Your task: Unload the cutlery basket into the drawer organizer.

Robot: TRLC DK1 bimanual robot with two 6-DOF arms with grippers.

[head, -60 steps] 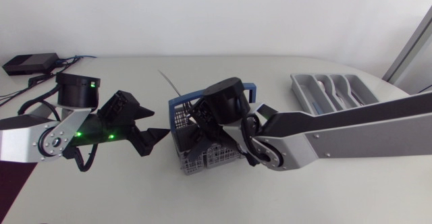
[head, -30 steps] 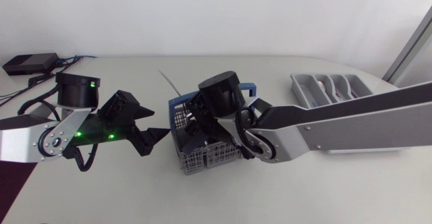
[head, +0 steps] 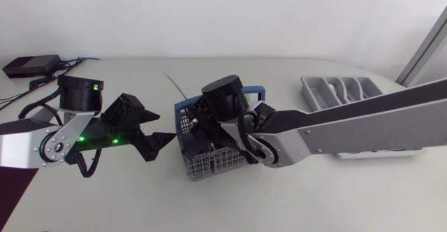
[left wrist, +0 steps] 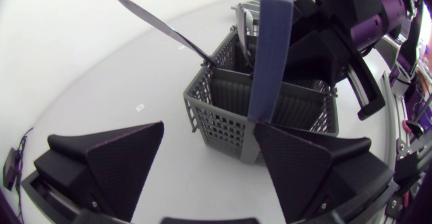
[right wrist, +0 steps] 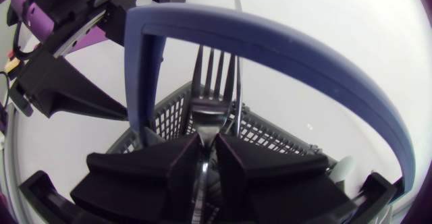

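The grey cutlery basket (head: 209, 163) with a blue handle (head: 255, 92) stands mid-table. My right gripper (right wrist: 206, 166) reaches down into it under the handle (right wrist: 270, 42) and is shut on the neck of a fork (right wrist: 212, 82), whose tines point up. A knife (left wrist: 162, 28) leans out of the basket's far corner. My left gripper (left wrist: 209, 163) is open beside the basket (left wrist: 223, 116), with the basket's near corner just ahead of its fingers. The grey drawer organizer (head: 307, 89) lies at the far right and holds some cutlery.
A black box (head: 31, 66) with cables sits at the table's far left corner. My right arm (head: 328, 131) stretches across the table between the basket and the organizer.
My right gripper has shifted slightly left over the basket and its fingers have closed on the fork. The left arm has not moved.
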